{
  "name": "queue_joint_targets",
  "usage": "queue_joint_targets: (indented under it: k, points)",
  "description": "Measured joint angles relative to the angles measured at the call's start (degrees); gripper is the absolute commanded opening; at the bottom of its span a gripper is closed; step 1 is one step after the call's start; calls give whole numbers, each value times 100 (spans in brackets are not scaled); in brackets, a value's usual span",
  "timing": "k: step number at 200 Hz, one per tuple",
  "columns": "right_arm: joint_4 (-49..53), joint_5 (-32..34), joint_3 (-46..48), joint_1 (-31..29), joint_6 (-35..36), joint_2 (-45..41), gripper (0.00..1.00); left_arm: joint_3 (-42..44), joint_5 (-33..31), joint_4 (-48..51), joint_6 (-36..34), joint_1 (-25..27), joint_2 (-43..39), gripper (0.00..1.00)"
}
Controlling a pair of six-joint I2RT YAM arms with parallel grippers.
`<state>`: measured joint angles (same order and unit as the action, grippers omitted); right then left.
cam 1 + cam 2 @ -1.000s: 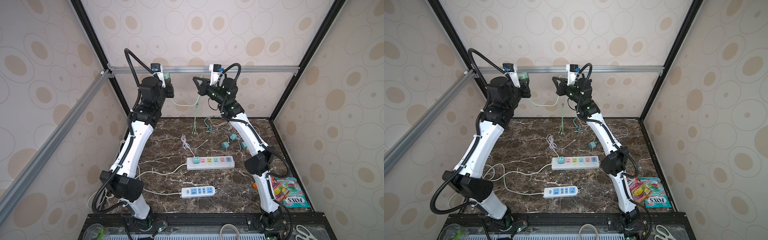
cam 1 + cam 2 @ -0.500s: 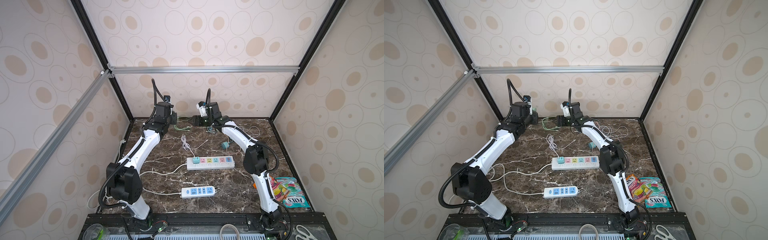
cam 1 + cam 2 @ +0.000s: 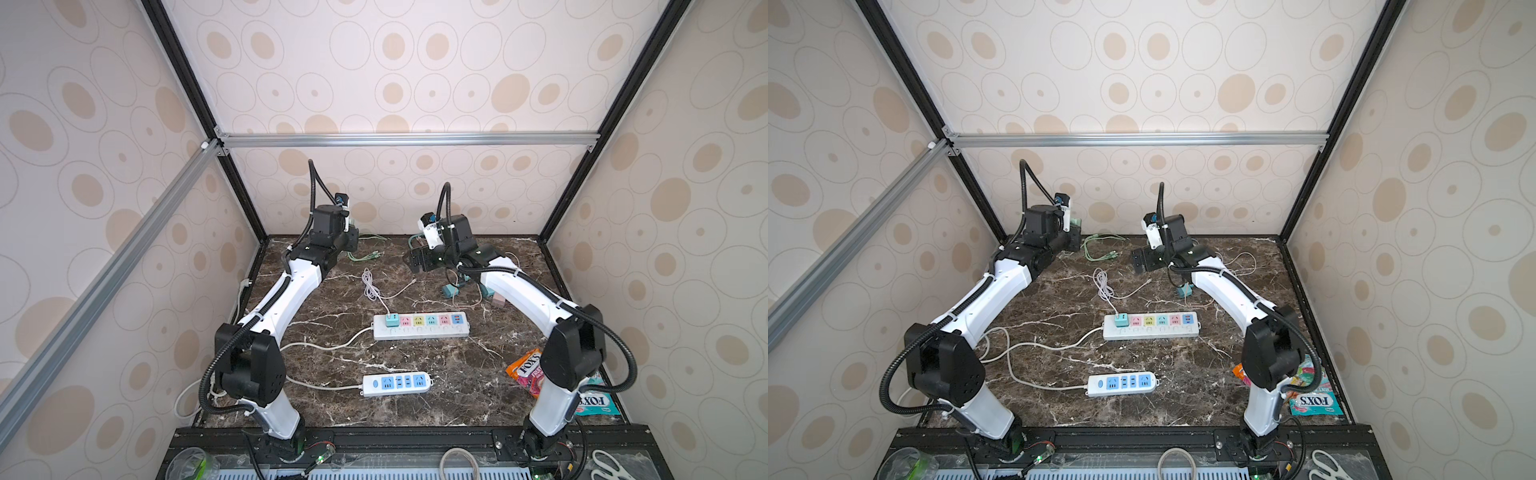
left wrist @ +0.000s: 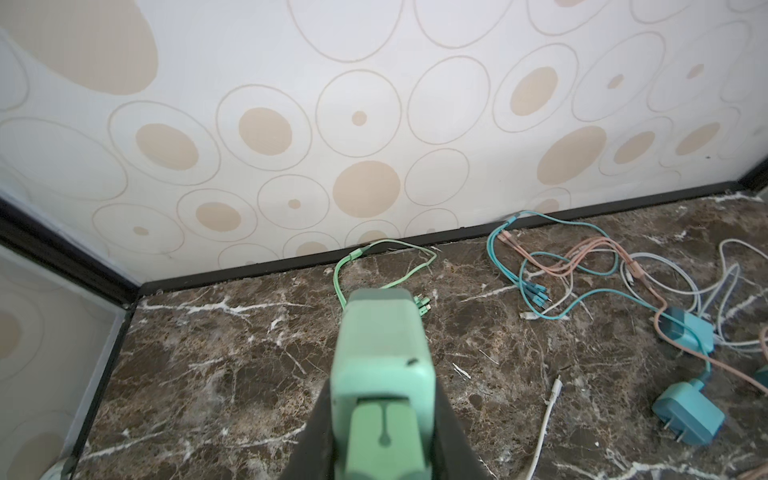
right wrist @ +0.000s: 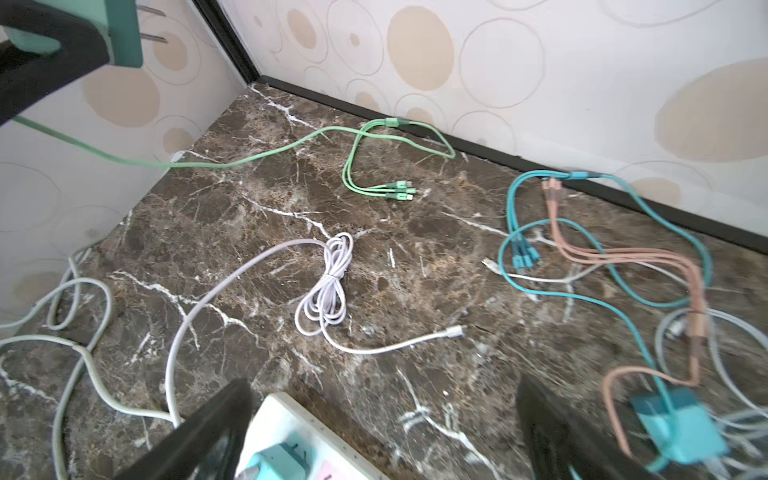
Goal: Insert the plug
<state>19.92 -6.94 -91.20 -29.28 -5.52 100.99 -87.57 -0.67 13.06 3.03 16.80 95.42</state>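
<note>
Left arm (image 3: pixel 291 295) stretched forward and low, left pincer (image 4: pixel 382 399) clamped shut, right arm (image 3: pixel 519 291) stretched forward, angled inward, right pincer (image 5: pixel 384 395) low, jaws spread wide

On the worktop (image 3: pixel 457 399), the far power strip (image 3: pixel 421 327) lies across the middle with a charger (image 3: pixel 391 320) in its leftmost socket and a coiled cable (image 3: pixel 370 286) just behind it, while the near power strip (image 3: pixel 397 383) lies before it. The plug (image 4: pixel 382 345) sits in the left pincer (image 3: pixel 353 243) above the far left corner, well apart from the right pincer (image 3: pixel 419 262) at far centre-right. Loose chargers (image 3: pixel 449 290) lie right of the coil, and snack packets (image 3: pixel 525 371) lie at the near right edge.
</note>
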Motion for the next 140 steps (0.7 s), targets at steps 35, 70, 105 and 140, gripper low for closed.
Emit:
queue_joint_targets:
  k: [35, 70, 105, 140]
  points:
    - [-420, 507, 1152, 11, 313, -809, 100, 0, 487, 96, -638, 197, 177, 0]
    - [-785, 973, 1893, 37, 592, -1443, 100, -9, 901, 321, -1318, 407, 544, 0]
    - [-1185, 1325, 2277, 76, 798, -1934, 100, -151, 1246, 568, -1932, 669, 863, 0]
    - [-1390, 1475, 2531, 94, 942, -2155, 100, -566, 1530, 975, -2516, 966, 1204, 0]
